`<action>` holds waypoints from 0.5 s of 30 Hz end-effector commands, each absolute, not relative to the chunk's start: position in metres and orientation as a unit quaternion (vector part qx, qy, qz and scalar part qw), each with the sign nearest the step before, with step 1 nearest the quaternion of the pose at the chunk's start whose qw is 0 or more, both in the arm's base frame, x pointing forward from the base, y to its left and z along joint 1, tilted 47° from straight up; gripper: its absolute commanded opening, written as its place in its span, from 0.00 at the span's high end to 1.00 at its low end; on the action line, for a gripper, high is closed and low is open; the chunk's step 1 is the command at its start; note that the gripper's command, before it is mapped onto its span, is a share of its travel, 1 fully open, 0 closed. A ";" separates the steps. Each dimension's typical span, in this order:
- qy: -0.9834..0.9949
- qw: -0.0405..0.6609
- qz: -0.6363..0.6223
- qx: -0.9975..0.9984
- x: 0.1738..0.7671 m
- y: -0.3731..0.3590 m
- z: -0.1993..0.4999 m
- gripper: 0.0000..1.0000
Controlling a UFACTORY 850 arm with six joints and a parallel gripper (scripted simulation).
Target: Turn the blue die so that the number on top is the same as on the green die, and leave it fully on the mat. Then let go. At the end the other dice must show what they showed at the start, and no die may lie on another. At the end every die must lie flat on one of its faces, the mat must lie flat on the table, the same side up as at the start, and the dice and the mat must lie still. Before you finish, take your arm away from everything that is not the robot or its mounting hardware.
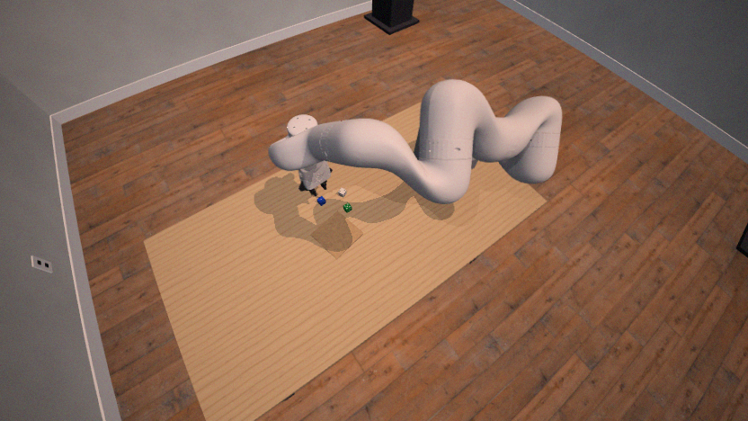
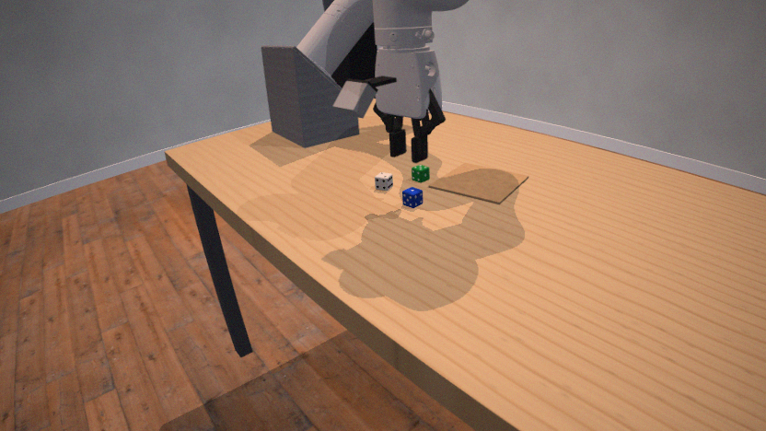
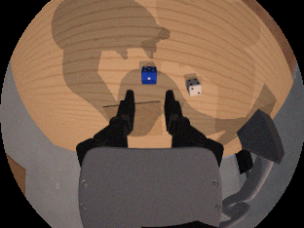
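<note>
The blue die lies flat on the bare table, off the mat, a single pip on top. The green die lies near it and the mat; its top pips are too small to count surely, and it is hidden in the wrist view. The thin brown square mat lies flat. My gripper is partly open and empty, pointing down above the table near the dice, touching none.
The white die lies near the blue and green dice, seemingly two pips on top. The wooden table carries everything. A grey block stands behind the dice in the exterior view. The arm's shadow falls across the dice area and the mat.
</note>
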State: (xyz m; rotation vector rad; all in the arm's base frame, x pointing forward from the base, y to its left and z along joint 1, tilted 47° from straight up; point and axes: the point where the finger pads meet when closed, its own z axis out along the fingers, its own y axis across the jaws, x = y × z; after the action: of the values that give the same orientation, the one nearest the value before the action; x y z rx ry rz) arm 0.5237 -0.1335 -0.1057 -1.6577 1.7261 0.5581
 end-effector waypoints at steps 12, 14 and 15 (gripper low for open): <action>0.662 0.336 0.213 -0.635 0.526 -0.128 -0.112 0.58; 0.662 0.336 0.213 -0.635 0.526 -0.128 -0.112 0.58; 0.662 0.336 0.213 -0.635 0.526 -0.127 -0.113 0.58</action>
State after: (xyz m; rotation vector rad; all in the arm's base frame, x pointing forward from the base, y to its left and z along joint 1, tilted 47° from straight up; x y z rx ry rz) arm 0.5251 -0.1275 -0.1115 -1.6577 1.7262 0.5590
